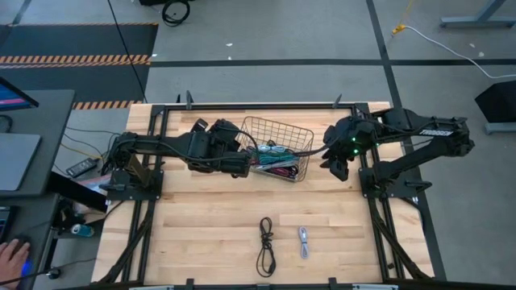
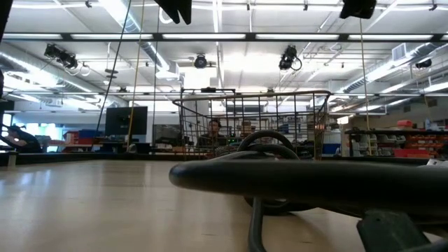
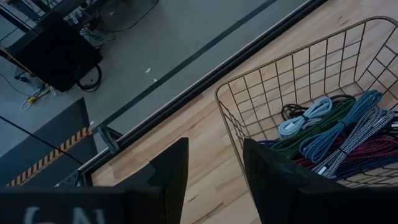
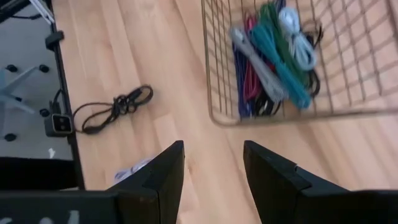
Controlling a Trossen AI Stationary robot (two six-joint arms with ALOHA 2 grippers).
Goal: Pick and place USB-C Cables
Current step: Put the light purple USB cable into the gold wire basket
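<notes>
**Both grippers empty beside the basket; a cable is to be picked next**

The table (image 1: 210, 225) carries a wire-mesh basket (image 1: 278, 129) near its far edge, with an arm on either side of it. Most of the USB-C cables (image 1: 274, 161) are heaped in the basket; two lie loose on the wood nearer the front edge, a black cable (image 1: 265, 246) and a pale blue-grey cable (image 1: 303, 241).

The step in hand is judged to be a reach for a cable. It is done well if one bundle is singled out, the fingers are brought straight down on either side of its coil, and the mesh wall is cleared before closing; a pinch across the middle of the bundle is likely to hold better than one on a trailing end, and neighbouring cables may otherwise be dragged along.

The left gripper (image 3: 214, 180) is seen with its fingers parted and nothing between them. The basket's corner stands just ahead of its fingertips, and the heap, teal, green, purple and pale strands, lies beyond that wall, apart from the fingers.

The right gripper (image 4: 211, 180) is likewise spread and empty. The basket rim lies ahead of its fingers, the black cable off to one side, well apart; the pale cable is glimpsed just beside one finger, untouched.
</notes>
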